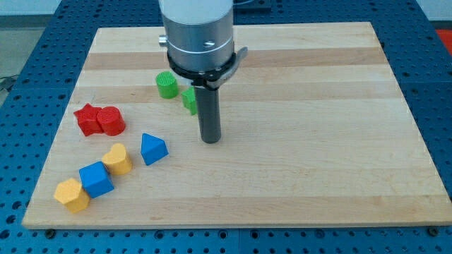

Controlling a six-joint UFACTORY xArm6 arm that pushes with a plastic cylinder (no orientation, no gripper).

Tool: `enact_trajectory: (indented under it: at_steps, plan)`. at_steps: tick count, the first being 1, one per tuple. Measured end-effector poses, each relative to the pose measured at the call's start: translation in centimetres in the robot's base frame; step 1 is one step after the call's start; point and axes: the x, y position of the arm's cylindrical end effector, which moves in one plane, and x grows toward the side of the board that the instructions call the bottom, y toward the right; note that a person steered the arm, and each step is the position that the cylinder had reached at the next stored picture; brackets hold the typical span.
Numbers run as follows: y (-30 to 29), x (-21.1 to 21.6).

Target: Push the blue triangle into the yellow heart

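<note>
The blue triangle (153,149) lies on the wooden board (318,127) at the lower left. The yellow heart (117,159) lies just to its left, with a small gap between them. My tip (210,140) rests on the board to the right of the blue triangle and slightly above it in the view, about a block's width away and not touching it.
A blue cube (96,179) touches the yellow heart at its lower left, and a yellow hexagon-like block (72,195) sits beyond it. Two red blocks (99,120) lie at the left. A green cylinder (167,85) and another green block (189,99) lie behind the rod.
</note>
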Motion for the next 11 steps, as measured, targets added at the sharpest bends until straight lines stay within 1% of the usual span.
enact_trajectory:
  at_steps: [6,7,10,11]
  plan:
    - [-5.5,0.0]
    - [-6.5,0.4]
    - [-8.8,3.8]
    - [-9.4,4.3]
